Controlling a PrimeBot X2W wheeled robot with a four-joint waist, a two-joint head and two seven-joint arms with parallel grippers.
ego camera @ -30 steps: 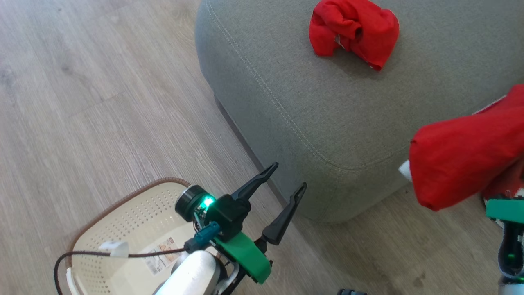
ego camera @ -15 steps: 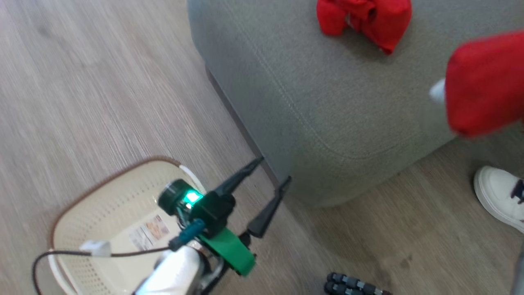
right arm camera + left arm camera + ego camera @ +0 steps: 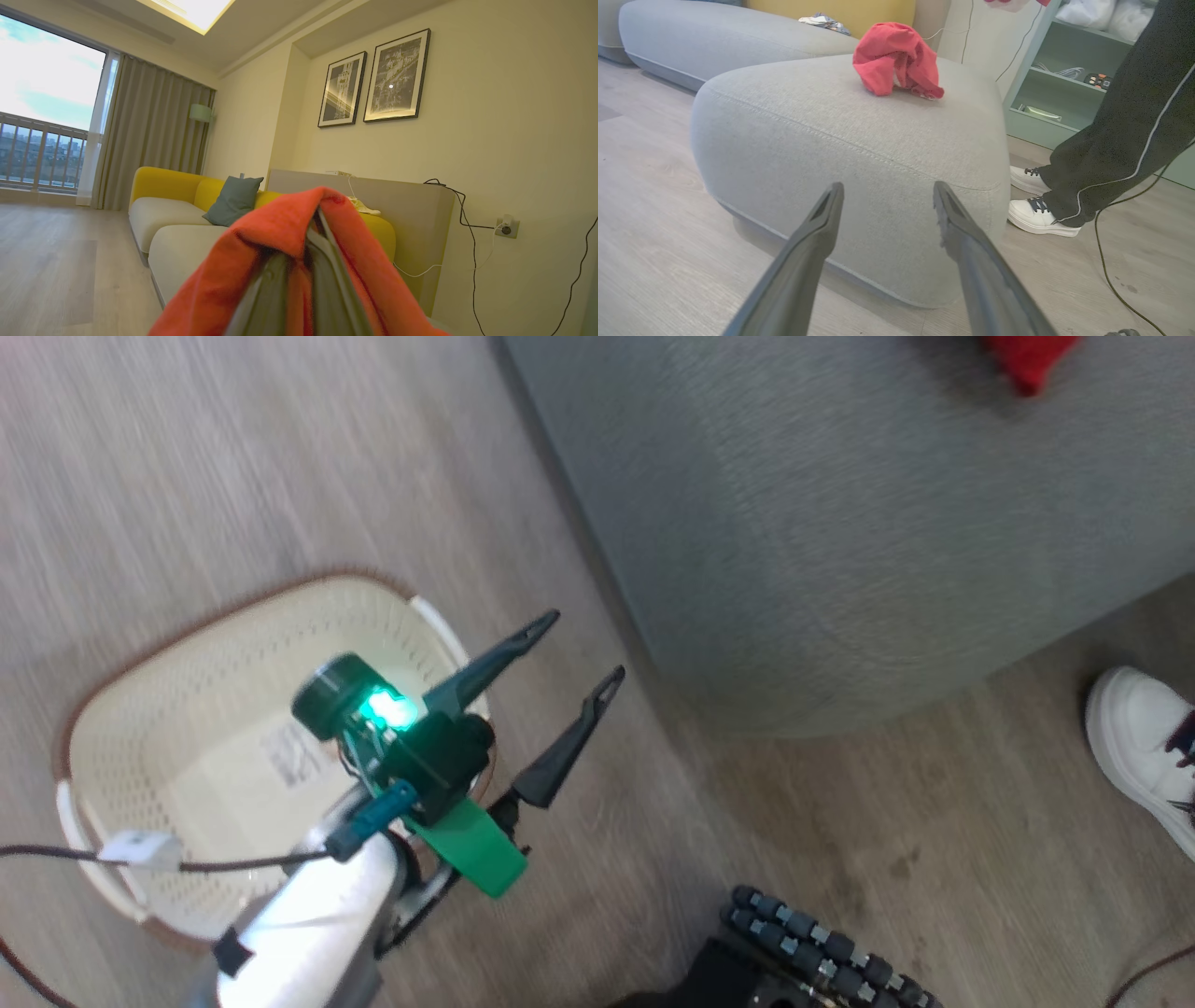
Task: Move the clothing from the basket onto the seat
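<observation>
Fingers of the right gripper [image 3: 301, 254] are pinching a red garment [image 3: 261, 242]; those of the left gripper [image 3: 586, 642] are hanging wide apart near the basket [image 3: 149, 709].

Pale wood-look floor [image 3: 233, 476] lay around me. Ahead stood a yellow sofa [image 3: 163, 184] with a teal cushion [image 3: 233, 198]. Two framed pictures [image 3: 397, 77] hung on a cream wall [image 3: 514, 116], beige curtains [image 3: 149, 140] hung beside a bright window [image 3: 42, 107], and a ceiling panel [image 3: 196, 9] glowed.

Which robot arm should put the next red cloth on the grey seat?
Right. The right gripper is shut on a red garment, ready to lay on the seat. The left gripper is open and holds nothing, near the basket, where no clothing shows.
</observation>
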